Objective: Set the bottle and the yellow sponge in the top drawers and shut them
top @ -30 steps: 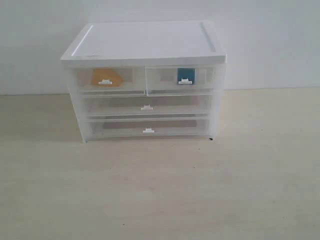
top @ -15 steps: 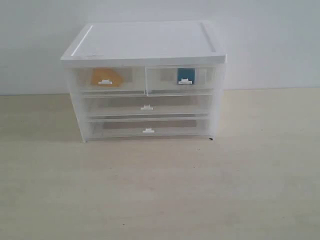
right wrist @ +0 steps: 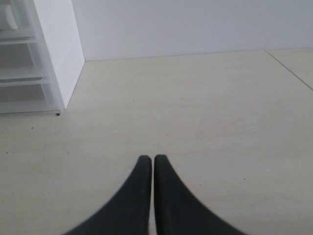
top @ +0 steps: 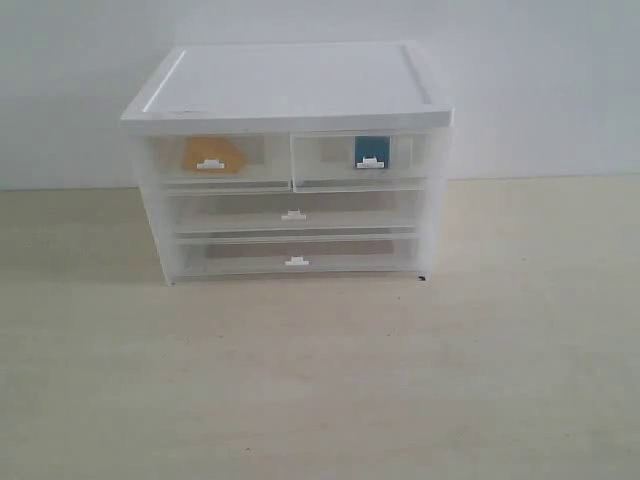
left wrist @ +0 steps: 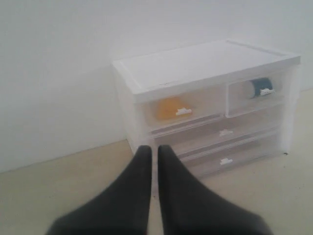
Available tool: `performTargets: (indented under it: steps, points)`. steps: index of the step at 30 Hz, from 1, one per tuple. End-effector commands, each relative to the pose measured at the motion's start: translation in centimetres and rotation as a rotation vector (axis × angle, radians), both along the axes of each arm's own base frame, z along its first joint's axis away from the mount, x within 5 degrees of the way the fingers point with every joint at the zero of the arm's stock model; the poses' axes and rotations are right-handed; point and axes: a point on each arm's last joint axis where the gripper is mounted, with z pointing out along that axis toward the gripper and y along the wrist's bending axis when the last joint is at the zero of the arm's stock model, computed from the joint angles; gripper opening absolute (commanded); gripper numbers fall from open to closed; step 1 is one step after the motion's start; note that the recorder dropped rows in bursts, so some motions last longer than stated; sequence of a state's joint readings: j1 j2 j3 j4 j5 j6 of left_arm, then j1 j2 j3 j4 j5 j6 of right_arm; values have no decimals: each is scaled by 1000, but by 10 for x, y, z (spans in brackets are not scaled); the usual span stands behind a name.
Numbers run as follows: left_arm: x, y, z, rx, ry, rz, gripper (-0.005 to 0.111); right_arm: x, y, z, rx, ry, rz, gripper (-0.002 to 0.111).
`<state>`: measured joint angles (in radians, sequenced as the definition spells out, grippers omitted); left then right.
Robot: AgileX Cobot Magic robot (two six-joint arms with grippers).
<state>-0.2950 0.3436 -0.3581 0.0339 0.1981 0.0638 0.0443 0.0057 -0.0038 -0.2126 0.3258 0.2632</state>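
While the left jaws face the cabinet (left wrist: 205, 63) and the right jaws point past it, both seem closed, empty.

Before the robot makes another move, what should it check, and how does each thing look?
1. The yellow sponge sits inside the left top drawer: ok.
2. The bottle sits inside the right top drawer: ok.
3. Both top drawers look pushed in flush: ok.
4. The left gripper is shut, empty and off the cabinet: ok.
5. The right gripper is shut, empty and above the bare table: ok.
6. Whether the bottle is upright or lying: cannot tell.
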Motion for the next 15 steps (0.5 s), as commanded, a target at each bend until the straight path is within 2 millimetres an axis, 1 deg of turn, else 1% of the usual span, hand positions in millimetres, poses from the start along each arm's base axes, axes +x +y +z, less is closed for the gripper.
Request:
performTargets:
  steps: [1,6,9,15]
  points:
    - [-1,3,-16,-25,-37,32,4,0,0,-1,-5,-6,-3,0]
    - [-13,6,-35,-28,-49,35,4,0,0,-1,-5,-6,-3,0]
    - [-23,12,-49,-25,-36,76,4,0,0,-1,-5,-6,-3,0]
    - [-29,18,-68,-54,-51,167,4,0,0,-1,-5,-6,-3,0]
